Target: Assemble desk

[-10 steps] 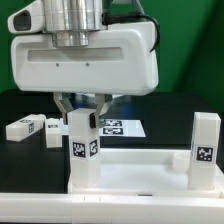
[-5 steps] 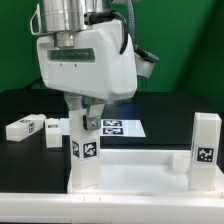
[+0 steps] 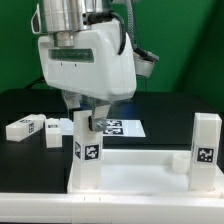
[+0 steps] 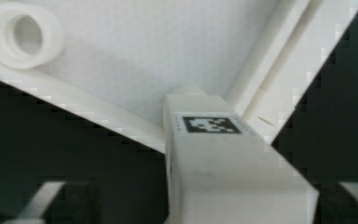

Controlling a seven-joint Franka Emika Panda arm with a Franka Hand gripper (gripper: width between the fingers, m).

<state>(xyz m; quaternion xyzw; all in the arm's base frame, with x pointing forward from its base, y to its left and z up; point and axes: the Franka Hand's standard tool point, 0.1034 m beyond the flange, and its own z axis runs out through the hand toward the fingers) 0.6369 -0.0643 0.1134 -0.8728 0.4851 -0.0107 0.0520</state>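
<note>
Desk [image 3: 172,118]: black.
Tabletop [image 3: 140,178]: white, lies at front.
Loose legs [image 3: 22,128]: two, at the exterior view's left.
Marker board [image 3: 124,128]: flat, behind tabletop.

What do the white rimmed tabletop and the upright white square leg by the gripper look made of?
White rectangular tabletop with raised rim: likely moulded plastic, opaque and smooth with a slight sheen; the rounded rim edges suggest that. Upright white square-section leg: same-looking white plastic, satin, with flat faces. Its black-and-white tag looks like a printed sticker. Exact plastic unclear.
</note>
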